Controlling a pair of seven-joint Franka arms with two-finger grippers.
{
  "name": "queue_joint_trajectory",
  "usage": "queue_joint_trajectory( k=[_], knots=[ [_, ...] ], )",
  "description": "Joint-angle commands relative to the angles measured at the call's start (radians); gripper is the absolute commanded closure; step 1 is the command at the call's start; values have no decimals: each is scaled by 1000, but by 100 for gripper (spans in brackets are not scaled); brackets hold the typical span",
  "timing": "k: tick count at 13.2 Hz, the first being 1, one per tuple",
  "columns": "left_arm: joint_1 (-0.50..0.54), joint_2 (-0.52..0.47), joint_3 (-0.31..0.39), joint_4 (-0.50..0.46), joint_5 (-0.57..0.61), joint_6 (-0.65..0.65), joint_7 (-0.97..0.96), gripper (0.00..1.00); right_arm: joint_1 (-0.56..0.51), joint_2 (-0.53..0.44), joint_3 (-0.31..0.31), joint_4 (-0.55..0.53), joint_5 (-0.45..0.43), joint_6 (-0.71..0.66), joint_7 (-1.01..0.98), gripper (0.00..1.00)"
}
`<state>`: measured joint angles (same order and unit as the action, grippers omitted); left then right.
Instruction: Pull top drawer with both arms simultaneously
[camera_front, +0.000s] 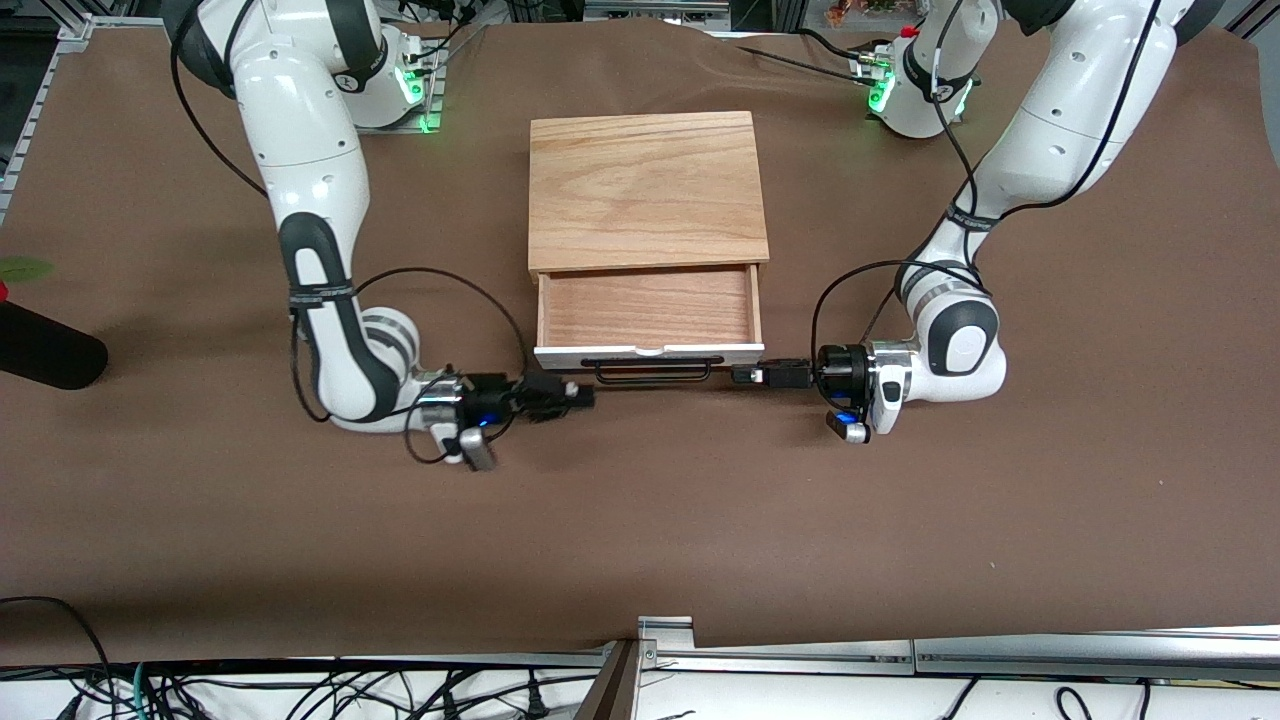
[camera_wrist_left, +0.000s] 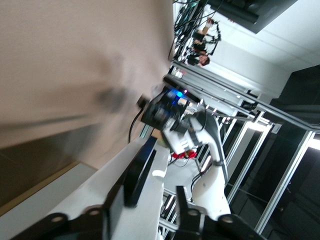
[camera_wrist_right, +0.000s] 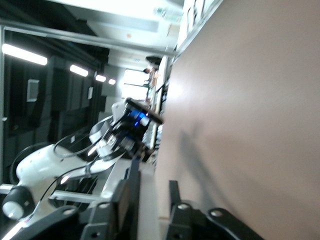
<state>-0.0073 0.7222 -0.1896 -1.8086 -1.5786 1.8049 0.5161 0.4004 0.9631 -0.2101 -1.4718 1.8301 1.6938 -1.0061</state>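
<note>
A: Where is the top drawer (camera_front: 648, 312)?

B: Drawn part-way out of the wooden cabinet (camera_front: 647, 190) at mid-table, toward the front camera. Light-wood tray exposed, white front panel at its near edge, black wire handle (camera_front: 655, 372) running along that panel.

A: Left gripper (camera_front: 745, 375)?

B: At the handle's end toward the left arm's end of the table, level with the front panel. In the left wrist view its 2 fingers (camera_wrist_left: 137, 172) stand apart with the white panel edge between them. I cannot tell whether they actually press on the handle.

A: Right gripper (camera_front: 585, 396)?

B: At the handle's other end, slightly nearer the camera than the bar. The right wrist view shows its fingers (camera_wrist_right: 131, 192) with a narrow gap, a pale edge between them. Contact cannot be told either.

A: Edges, free room?

B: Both grippers are held well above the table, pointing inward at each other with the handle between them. Brown table (camera_front: 640, 530) is bare from the jaws down to the near rail. A dark cylinder (camera_front: 45, 348) lies well apart at the right arm's end.
</note>
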Motion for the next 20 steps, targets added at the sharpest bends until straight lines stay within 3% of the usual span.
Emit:
queue_joint_trajectory(
  k=[1,5,9,13,15,18,20],
  knots=[
    [41,-99,18,-26,131,-16,-91,0,-21,43,0,53,18,0,-23,0],
    [105,-318,48,-35,548,-16,-293,0,-23,40,-2,53,11,1,-23,0],
    [112,-539,52,-77,901,-16,-427,0,-9,31,-81,74,-75,58,24,0],
    [83,-697,68,-77,1259,-61,-485,0,-6,29,-182,204,-316,104,188,0],
    [50,-740,102,-43,1421,-67,-475,0,-9,29,-193,290,-479,165,294,0],
    [43,-773,107,-5,1587,-85,-473,0,1,31,-193,361,-728,282,458,0],
    [40,-809,107,9,1614,-129,-485,0,6,25,-195,364,-860,348,491,0]
  ],
)
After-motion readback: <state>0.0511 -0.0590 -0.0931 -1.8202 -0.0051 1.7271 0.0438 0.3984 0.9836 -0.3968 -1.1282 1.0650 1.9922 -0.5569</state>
